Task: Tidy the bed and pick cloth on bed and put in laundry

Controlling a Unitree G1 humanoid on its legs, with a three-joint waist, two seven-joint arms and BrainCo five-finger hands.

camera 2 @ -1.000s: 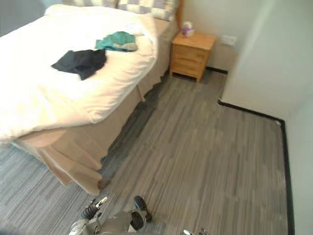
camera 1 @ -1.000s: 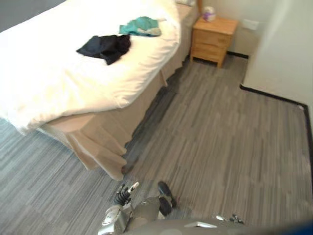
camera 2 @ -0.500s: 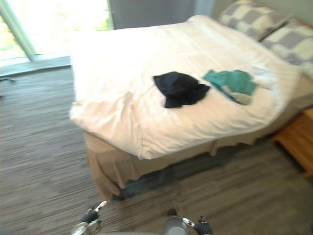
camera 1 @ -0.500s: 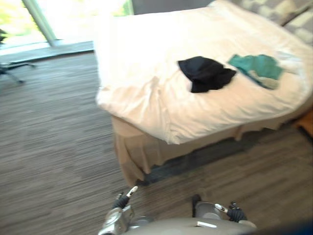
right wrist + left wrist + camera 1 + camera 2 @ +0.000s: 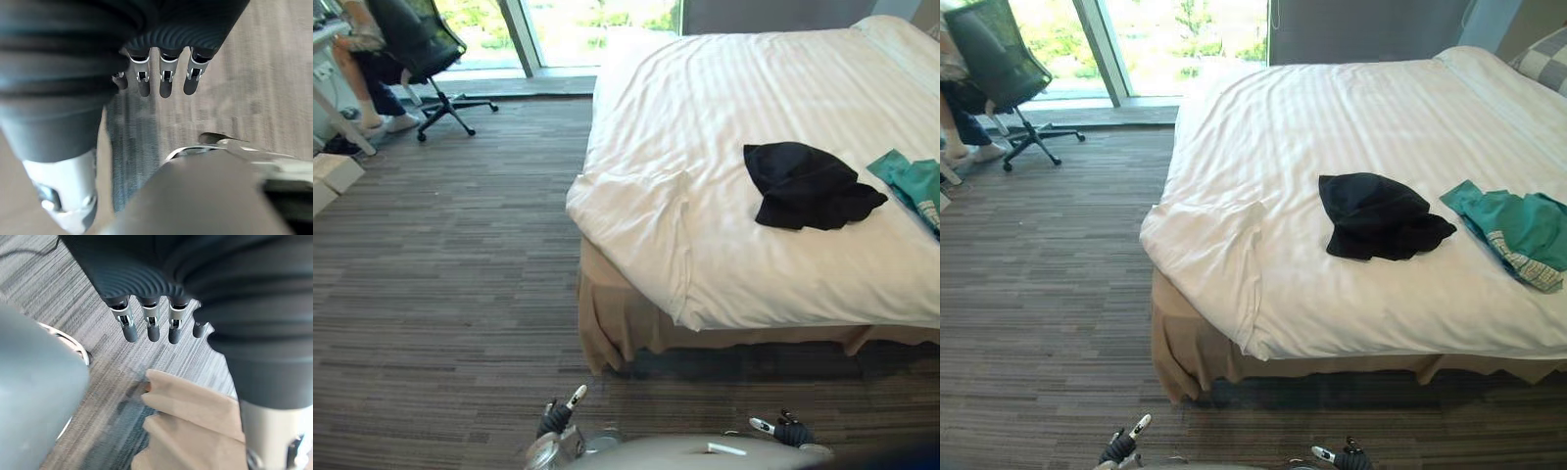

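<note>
At the far left a person (image 5: 374,93) sits in a black office chair (image 5: 994,59), and both are cut off by the edge. The left hand (image 5: 152,328) hangs low over the carpet (image 5: 440,274) near the bed's tan skirt (image 5: 190,421), fingers straight, holding nothing. On the white bed (image 5: 1332,117) lies a crumpled black cloth (image 5: 1376,217). Near it is a teal cloth (image 5: 1518,230) with its far edge cropped. Only a corner of a checked pillow (image 5: 1545,61) shows. The right hand (image 5: 166,83) also hangs low, straight-fingered and empty.

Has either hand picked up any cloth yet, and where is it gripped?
Nothing is held. The left hand and the right hand hang with straight, empty fingers above the floor. The black cloth and the green cloth lie on the bed.
</note>
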